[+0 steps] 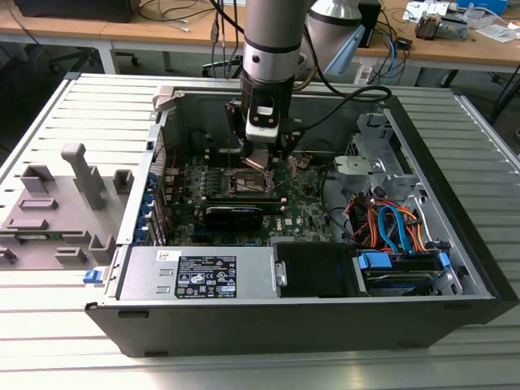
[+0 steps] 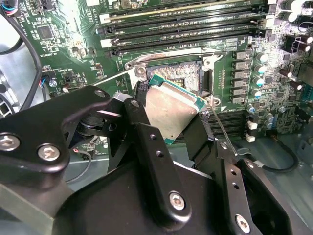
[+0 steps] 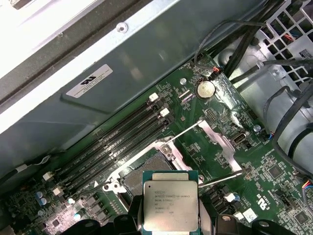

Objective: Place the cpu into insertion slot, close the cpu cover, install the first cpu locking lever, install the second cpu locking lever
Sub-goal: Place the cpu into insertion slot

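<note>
Tool (image 2: 166,117) clamped on chip (image 2: 173,105) by two edges, held tilted just above open socket (image 2: 174,73) on green board (image 2: 73,44) inside computer case (image 1: 244,325); apparently not yet touching socket.

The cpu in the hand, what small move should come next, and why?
Probably ease the cpu down, squared to the open socket: the hand is shut on its edges, and it hangs above the socket, not yet seated.
</note>
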{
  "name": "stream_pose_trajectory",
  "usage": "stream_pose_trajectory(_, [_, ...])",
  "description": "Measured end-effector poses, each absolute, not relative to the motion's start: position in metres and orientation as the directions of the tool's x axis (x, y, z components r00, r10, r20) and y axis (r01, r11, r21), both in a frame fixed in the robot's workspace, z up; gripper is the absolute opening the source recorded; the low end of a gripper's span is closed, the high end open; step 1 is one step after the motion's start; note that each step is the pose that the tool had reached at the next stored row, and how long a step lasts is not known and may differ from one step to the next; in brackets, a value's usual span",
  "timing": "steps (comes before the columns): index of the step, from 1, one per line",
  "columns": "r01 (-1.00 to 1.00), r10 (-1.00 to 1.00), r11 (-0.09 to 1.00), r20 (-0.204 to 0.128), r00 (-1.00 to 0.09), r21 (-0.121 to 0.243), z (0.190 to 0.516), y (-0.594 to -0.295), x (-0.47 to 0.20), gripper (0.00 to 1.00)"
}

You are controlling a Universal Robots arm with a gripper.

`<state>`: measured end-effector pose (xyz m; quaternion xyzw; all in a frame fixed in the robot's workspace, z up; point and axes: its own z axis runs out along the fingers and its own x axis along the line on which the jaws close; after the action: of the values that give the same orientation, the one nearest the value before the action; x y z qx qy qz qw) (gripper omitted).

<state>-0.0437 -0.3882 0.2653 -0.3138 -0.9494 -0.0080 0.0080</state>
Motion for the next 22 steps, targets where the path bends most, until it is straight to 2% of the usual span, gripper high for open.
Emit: stream_pose_trajectory(22, [0.632, 0.632, 0.775, 0.020, -0.775, 0.010, 0.2642, -0.3882, -0.0437, 0.55])
